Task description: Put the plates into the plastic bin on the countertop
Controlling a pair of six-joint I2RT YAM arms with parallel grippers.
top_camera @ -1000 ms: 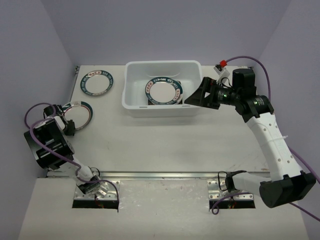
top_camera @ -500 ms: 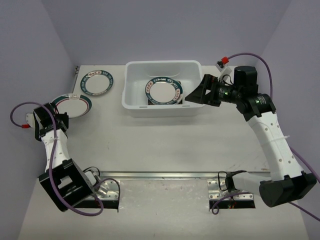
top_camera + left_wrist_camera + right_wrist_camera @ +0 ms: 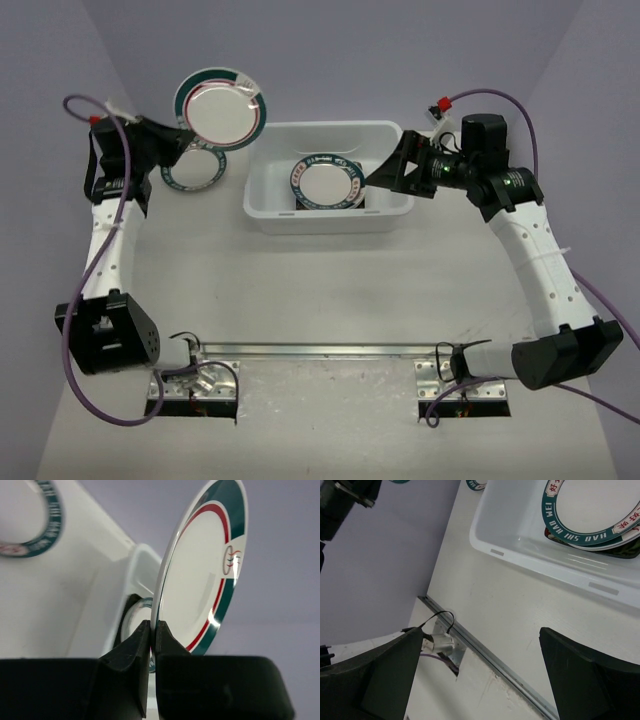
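left gripper (image 3: pixel 151 627) pinches plate (image 3: pixel 200 580) rim, plate at its 1 o'clock; right gripper (image 3: pixel 381 186) spread, at bin's (image 3: pixel 330 217) 3 o'clock.

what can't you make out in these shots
Top view: the countertop plate is partly covered by the left gripper and its held plate.
Top view: lower plates under the top plate in the plastic bin; it covers them.
Right wrist view: frame edge cuts that stack.

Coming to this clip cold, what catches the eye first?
The left pincer holds a round teal-and-red-rimmed plate raised in the air, just left of the white bin. The bin already has a teal-rimmed plate inside, and the right pincer hangs open at its right end.
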